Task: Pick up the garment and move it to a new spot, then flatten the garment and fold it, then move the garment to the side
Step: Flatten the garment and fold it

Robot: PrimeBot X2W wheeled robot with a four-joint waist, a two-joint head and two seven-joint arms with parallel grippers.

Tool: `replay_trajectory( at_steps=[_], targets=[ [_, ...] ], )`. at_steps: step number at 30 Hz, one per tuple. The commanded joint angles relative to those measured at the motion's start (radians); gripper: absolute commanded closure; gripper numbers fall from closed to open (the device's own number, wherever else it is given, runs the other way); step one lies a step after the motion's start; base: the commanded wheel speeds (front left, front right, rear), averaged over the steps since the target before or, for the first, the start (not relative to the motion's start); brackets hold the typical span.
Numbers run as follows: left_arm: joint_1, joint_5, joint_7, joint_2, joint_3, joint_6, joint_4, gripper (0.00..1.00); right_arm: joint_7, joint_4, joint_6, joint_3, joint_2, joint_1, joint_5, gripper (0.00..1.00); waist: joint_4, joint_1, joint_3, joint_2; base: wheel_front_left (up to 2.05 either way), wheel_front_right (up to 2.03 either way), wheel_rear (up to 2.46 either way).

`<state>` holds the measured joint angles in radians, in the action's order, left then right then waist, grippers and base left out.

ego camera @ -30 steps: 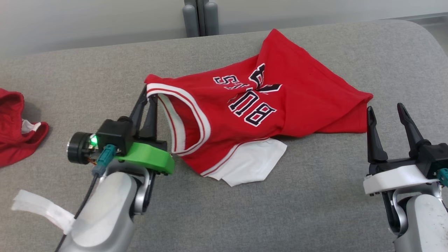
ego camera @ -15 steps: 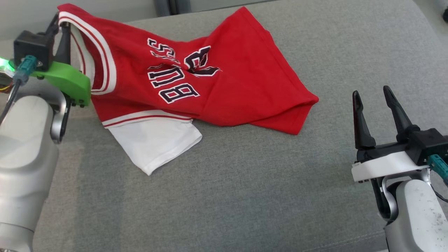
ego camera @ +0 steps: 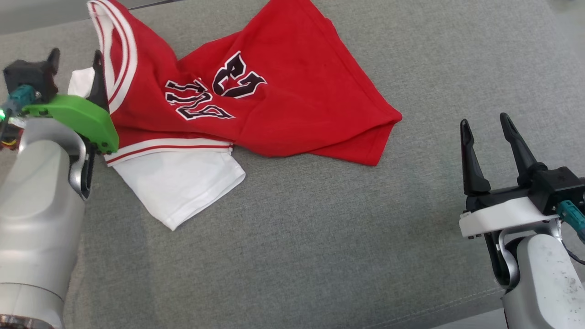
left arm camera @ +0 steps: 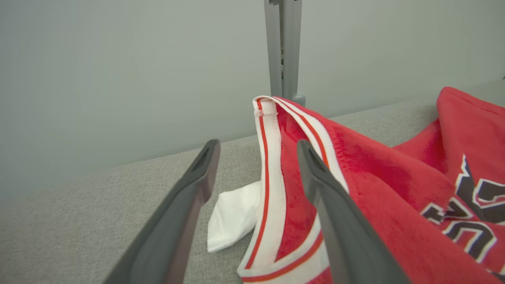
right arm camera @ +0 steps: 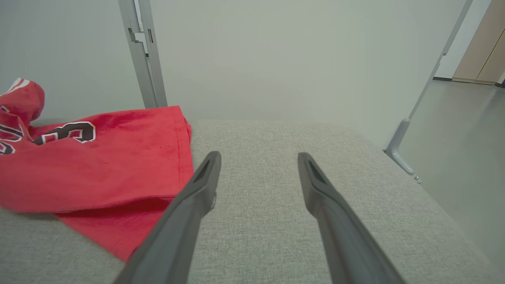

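A red basketball jersey (ego camera: 283, 91) lies rumpled toward the far left of the grey woven-fabric bench (ego camera: 320, 237). Its soft knit is folded over itself, and the black, white-edged lettering is creased across the front. Striped trim (ego camera: 119, 59) in white and red borders one opening. A plain white cloth panel (ego camera: 178, 183) spreads flat from under the lower band towards us.

Behind the bench we see a pale, smooth wall with a grey metal post (left arm camera: 282, 47) standing against it. In the right wrist view a bare floor (right arm camera: 465, 138) falls away past the bench's rounded right end.

The left gripper (ego camera: 75, 64), on a green plastic mount (ego camera: 77, 119), is released, its two long dark fingers spread wide. A loop of the striped trim stands upright between them without being pinched. One finger is just beside the red cloth, and we cannot tell whether it touches.

The right gripper (ego camera: 484, 121), on a white mount (ego camera: 502, 219), is also spread wide and holds nothing. It is poised over bare fabric to the right of the jersey's hem corner and apart from it.
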<state>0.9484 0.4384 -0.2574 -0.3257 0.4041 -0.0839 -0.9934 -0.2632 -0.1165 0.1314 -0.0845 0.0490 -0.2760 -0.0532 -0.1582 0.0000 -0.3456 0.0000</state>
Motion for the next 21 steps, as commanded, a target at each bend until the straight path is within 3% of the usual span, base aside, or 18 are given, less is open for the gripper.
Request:
replay_trajectory(
  at_steps=[1, 10, 21],
  targets=[
    [-0.038, 0.01, -0.008, 0.013, -0.003, -0.01, 0.01, 0.0, -0.002, -0.006, -0.001, -0.005, 0.003, 0.016, 0.007, 0.0, 0.038, 0.0, 0.033, 0.0, 0.0, 0.0, 0.0],
    [-0.305, 0.008, -0.007, 0.076, -0.091, -0.015, 0.284, 0.0, -0.002, -0.044, -0.001, -0.031, 0.003, 0.062, 0.033, 0.0, 0.11, 0.0, 0.108, 0.0, 0.0, 0.0, 0.0],
    [-0.677, -0.062, -0.007, 0.217, -0.165, -0.007, 0.586, 0.0, -0.002, -0.098, -0.001, -0.035, 0.003, 0.096, 0.056, 0.0, 0.151, 0.0, 0.188, 0.0, 0.0, 0.0, 0.0]
  ],
)
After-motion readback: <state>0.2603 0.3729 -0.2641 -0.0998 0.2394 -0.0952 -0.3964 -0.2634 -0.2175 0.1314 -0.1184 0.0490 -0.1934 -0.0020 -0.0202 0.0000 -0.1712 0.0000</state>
